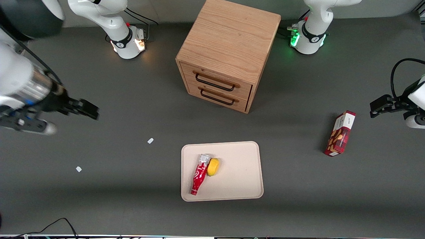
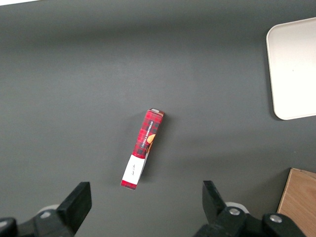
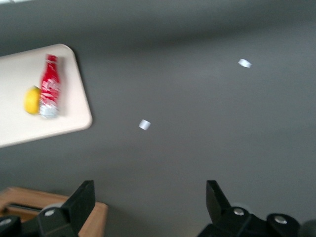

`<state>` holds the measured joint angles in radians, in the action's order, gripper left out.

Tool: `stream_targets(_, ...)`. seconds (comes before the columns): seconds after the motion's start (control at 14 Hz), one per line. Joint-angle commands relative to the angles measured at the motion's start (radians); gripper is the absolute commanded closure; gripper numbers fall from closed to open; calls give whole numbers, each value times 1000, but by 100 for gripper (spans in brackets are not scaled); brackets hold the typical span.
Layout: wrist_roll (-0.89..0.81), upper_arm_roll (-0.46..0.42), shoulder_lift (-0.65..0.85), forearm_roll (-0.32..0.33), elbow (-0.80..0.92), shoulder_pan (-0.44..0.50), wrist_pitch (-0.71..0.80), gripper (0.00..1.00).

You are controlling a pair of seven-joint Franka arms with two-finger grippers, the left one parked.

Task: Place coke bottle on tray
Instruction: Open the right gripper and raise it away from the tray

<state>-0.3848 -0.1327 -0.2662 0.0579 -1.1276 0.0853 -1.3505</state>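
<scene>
The red coke bottle (image 1: pixel 199 174) (image 3: pixel 49 85) lies on its side on the cream tray (image 1: pixel 239 172) (image 3: pixel 69 121), silvery base toward the cabinet, touching a yellow lemon (image 1: pixel 213 167) (image 3: pixel 32 99). A corner of the tray (image 2: pixel 291 64) also shows in the left wrist view. My gripper (image 1: pixel 87 109) (image 3: pixel 148 197) hangs high above the bare table toward the working arm's end, well away from the tray. It is open, with nothing between its fingers.
A wooden two-drawer cabinet (image 1: pixel 229 53) stands farther from the camera than the tray. A red-and-white snack box (image 1: pixel 340 133) (image 2: pixel 142 148) lies toward the parked arm's end. Two small white scraps (image 1: pixel 150 140) (image 1: pixel 78 169) lie on the table between gripper and tray.
</scene>
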Motion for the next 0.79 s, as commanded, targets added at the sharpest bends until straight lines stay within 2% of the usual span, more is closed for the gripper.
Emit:
stream_targets(0.0,57,68,229,-71,-301,-18,-53,0)
stream_targets(0.14,58,85,381,-78,-530,-19,-169,0)
stream_targets(0.29,58,90,482,-81,-679,-16,-245,0)
stream_targets(0.5,60,91,484,-92,-676,-13,-234,0)
stream_targets(0.71,15,93,376,-92,-510,-15,-132,0)
